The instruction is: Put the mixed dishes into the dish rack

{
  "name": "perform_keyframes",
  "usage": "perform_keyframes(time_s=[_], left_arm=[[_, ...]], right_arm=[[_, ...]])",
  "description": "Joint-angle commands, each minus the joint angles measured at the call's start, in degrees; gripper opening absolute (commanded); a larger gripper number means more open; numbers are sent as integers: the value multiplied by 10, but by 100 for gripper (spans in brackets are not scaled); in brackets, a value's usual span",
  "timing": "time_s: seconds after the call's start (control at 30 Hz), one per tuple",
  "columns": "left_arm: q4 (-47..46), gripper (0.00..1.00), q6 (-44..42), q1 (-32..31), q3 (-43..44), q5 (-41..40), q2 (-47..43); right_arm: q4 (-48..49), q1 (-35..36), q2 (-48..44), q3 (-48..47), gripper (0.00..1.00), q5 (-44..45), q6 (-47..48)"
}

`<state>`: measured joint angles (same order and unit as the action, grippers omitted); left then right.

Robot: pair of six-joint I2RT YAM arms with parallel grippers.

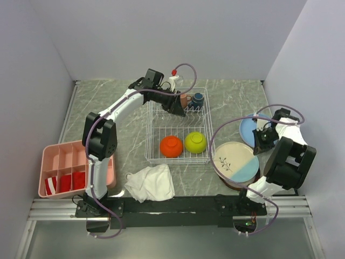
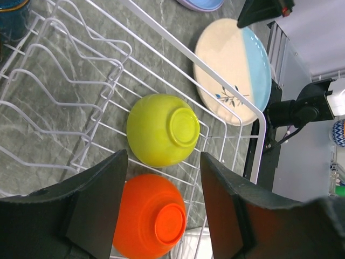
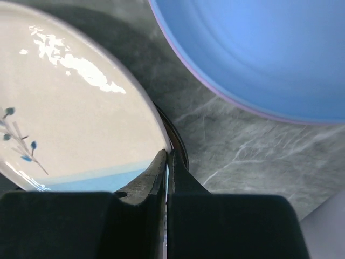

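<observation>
Pinching shut at the rim of the large cream-and-blue plate (image 3: 70, 108), my right hand (image 3: 167, 159) may have missed it. I should lift slowly and watch the rim; my left hand (image 2: 164, 162) hangs open.

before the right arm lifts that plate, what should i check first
1. Right pincer shut at the rim of the cream-and-blue plate: ok
2. Rim actually pinched in it: cannot tell
3. Left pincer open and empty: ok
4. Left pincer out of the way: not ok, it hovers over the dish rack
5. Upright prongs in the rack free for a plate: ok
</observation>
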<state>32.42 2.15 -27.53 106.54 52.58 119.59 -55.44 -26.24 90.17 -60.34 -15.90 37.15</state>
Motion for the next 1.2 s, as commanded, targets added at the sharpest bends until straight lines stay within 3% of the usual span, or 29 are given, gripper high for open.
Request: perform_keyframes(time_s=[0.0,0.13,0.23,0.4,0.53,0.7,0.9,1.17], left_arm=[[-35,62,27,-2,0,33,-33],[-74,65,57,-16,37,46,-2],[-85,68,46,-31,121,23,41],[-172,69,87,-45,223,60,145],[-242,71,81,-68,207,82,164],[-246,74,28,-103,230,112,209],[-309,75,79,-129,238,141,248],[-321,74,58,-181,243,166,274]], right_arm=[[-2,4,-41,-65,0,-47,-16],[6,14,-29,-72,0,-41,-32],[23,14,-27,-64,0,-33,-29],[19,14,-53,-52,0,-33,6],[12,14,-88,-31,0,-26,43],[5,14,-134,-10,0,-47,80],[9,14,-186,5,0,-72,110],[16,14,-237,33,0,-104,144]])
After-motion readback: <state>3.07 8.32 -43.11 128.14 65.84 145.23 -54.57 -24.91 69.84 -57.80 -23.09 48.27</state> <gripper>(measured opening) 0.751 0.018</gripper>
